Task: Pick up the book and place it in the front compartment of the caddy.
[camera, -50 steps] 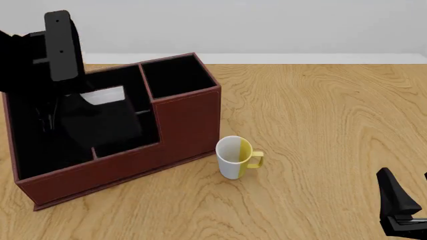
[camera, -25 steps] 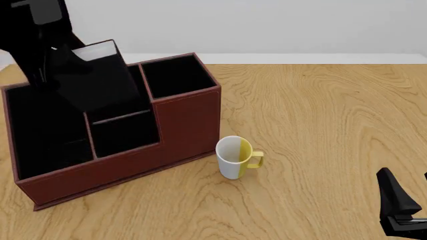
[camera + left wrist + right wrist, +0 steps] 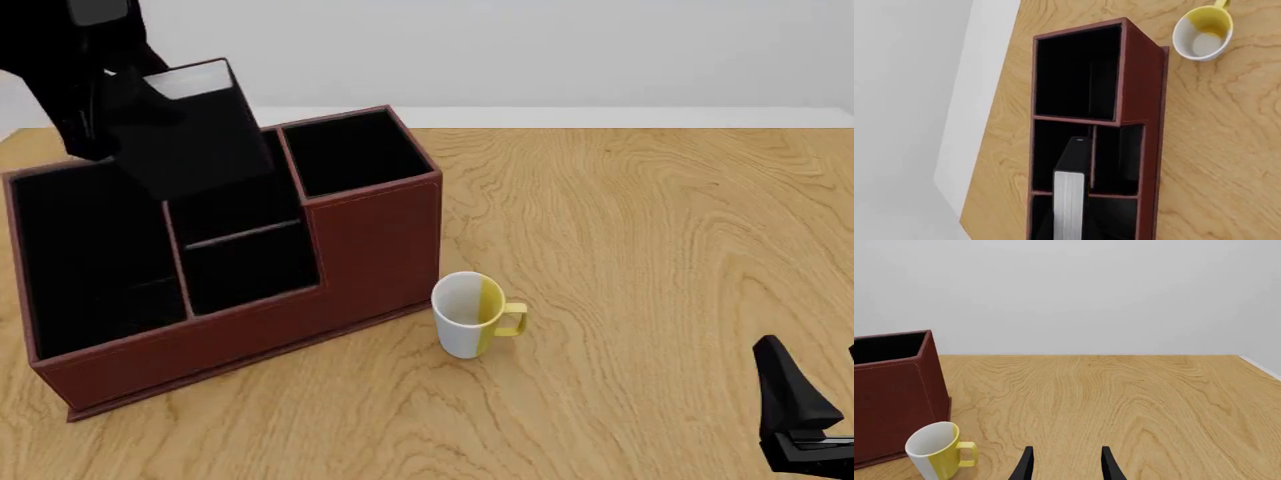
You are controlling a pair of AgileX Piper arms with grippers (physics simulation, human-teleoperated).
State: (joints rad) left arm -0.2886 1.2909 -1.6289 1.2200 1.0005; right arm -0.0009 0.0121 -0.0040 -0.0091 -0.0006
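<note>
My left gripper is shut on the black book and holds it tilted, white page edges up, above the caddy. In the left wrist view the book hangs over the narrow middle cell with the tall wall, next to the thin low divider; the fingers are hidden there. In the front view that cell lies just below the book. My right gripper is open and empty low at the front right, and it shows open in the right wrist view.
A white and yellow mug stands upright just in front of the caddy's right corner; it also shows in both wrist views. The caddy has a tall square cell at the right and a wide cell at the left.
My left gripper has carried the book up and back from over the caddy's left and middle cells, still rising slightly. The right arm has not moved.
</note>
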